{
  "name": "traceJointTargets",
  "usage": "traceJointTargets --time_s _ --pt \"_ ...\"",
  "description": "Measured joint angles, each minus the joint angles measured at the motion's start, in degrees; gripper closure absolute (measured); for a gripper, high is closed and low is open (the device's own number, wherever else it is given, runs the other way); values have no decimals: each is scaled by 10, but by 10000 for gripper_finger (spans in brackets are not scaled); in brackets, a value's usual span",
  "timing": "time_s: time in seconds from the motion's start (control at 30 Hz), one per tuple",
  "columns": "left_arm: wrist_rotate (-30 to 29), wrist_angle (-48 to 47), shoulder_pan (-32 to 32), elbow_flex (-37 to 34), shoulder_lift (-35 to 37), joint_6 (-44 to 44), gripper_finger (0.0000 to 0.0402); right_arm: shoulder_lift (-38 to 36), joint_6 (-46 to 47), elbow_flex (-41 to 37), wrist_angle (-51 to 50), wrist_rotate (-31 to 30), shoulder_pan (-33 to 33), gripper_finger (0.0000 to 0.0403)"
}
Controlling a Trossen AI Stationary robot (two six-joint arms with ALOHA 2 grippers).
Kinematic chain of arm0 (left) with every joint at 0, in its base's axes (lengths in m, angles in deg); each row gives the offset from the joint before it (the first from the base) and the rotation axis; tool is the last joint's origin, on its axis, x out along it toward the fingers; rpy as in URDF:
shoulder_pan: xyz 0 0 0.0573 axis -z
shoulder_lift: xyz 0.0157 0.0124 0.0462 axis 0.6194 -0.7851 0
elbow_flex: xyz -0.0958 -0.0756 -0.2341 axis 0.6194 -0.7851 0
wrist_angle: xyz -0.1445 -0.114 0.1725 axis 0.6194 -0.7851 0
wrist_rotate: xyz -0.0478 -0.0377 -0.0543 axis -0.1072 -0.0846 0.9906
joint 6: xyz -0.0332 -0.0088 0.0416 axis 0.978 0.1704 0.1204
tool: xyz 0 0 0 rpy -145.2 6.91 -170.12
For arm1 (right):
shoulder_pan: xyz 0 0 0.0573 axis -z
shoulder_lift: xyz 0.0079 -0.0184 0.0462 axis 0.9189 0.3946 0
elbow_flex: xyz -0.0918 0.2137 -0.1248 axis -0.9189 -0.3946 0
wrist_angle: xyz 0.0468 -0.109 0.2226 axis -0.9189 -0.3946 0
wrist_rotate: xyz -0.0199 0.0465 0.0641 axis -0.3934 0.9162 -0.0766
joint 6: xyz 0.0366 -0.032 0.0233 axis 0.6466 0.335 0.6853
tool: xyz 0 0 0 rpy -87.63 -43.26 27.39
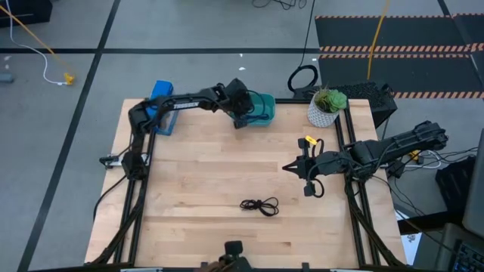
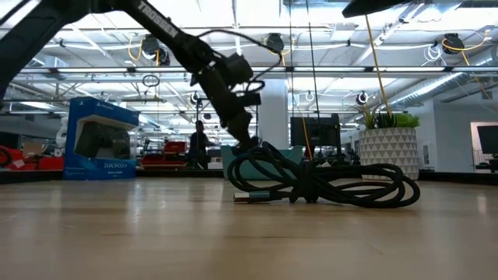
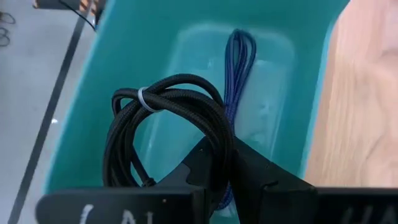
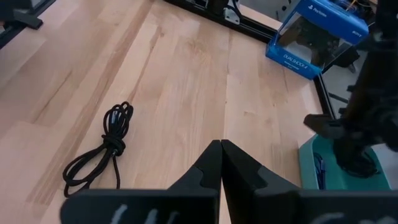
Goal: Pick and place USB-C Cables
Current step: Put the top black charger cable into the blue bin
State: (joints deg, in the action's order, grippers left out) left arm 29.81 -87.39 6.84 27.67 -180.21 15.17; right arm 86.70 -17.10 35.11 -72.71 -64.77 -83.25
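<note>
1. Left claw [image 3: 221, 163] clenched on the black coiled cable [image 3: 168, 118], hanging over the teal bin [image 3: 124, 68]; bluish-grey cable [image 3: 239, 62] already inside.
2. Risk: coil snags a finger on release.
3. Right claw [image 4: 221, 152] closed, empty, above the tabletop [image 1: 204, 181]; loose black cable [image 1: 259, 205] not yet collected.
4. Bin floor beneath the coil is hidden.

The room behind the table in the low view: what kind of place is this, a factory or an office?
Probably a robotics lab or workshop in an open industrial hall. It has strip lights and cable reels hanging from a bare ceiling, a monitor on a bench, and a person standing far back.
</note>
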Motion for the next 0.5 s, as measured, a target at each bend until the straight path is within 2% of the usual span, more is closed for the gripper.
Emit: traceJointTargets --time_s 0.17,0.5 --pt "0 6 -1 0 -21 -10 360 0 0 0 -1 0 0 403" --pt "0 15 0 0 -21 -7 360 0 5 0 -1 0 0 403"
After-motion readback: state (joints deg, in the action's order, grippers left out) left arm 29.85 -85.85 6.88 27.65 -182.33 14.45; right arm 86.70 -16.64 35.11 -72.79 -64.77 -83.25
